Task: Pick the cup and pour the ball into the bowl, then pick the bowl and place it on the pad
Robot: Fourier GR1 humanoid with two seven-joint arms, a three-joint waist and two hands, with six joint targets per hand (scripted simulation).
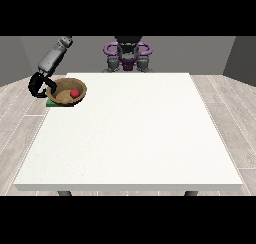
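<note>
The round brown wooden bowl (68, 91) with the small red ball (75, 93) inside already sits on the flat green pad (51, 103) at the white worktop's (135, 138) far corner on the view's left, and the black hand (40, 84) at the view's left curls around its rim.

Wooden bowl (67, 91) sits on green pad (52, 103) at table's (130, 138) far corner, view's left. Red ball (75, 93) inside bowl. Hand at the view's left (39, 84) curls around bowl's left rim, grey arm (54, 56) angling down to it. Robot torso (127, 55) behind table's far edge.
</note>
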